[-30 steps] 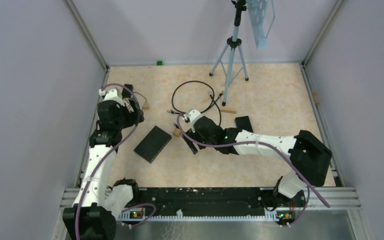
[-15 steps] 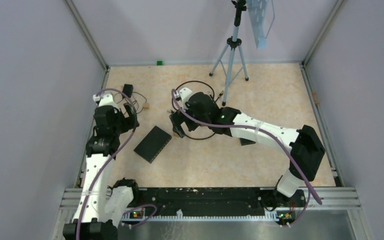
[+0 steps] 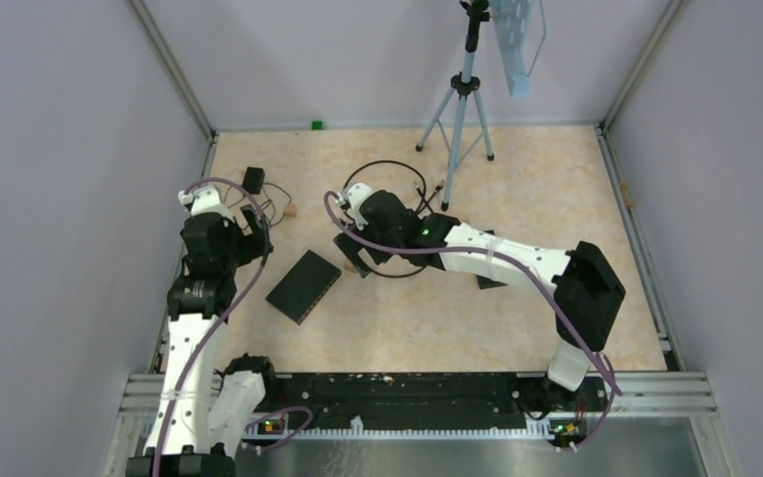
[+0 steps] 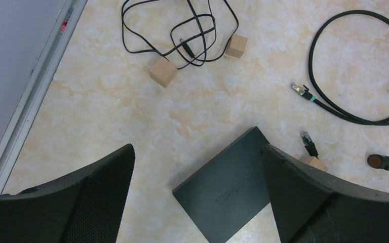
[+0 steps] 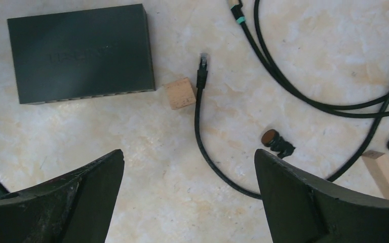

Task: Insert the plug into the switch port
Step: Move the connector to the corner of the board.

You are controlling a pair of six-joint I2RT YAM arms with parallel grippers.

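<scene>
The black switch (image 3: pixel 303 286) lies flat left of the table's middle, also showing as the switch (image 4: pixel 230 187) and the switch (image 5: pixel 81 53), with its port row along one long side. The black cable's plug (image 5: pixel 201 66) lies beside a wooden block (image 5: pixel 180 93), a short way from that side; it is the plug (image 4: pixel 309 144) in the left wrist view. My right gripper (image 5: pixel 188 152) hangs open above the bare table just near of the plug, holding nothing. My left gripper (image 4: pixel 197 152) is open above the table to the left of and behind the switch.
The black cable's loop (image 3: pixel 387 214) has a second plug with a teal band (image 4: pixel 300 90). A thin black wire (image 4: pixel 182 30) and wooden blocks (image 4: pixel 163 72) lie at the far left. A tripod (image 3: pixel 462 99) stands at the back, and a small round part (image 5: pixel 276 142) lies by the cable.
My right arm has swung left and away from the bases, bringing its gripper over the plug end of the cable. My left gripper has drawn back a little toward the left wall.
</scene>
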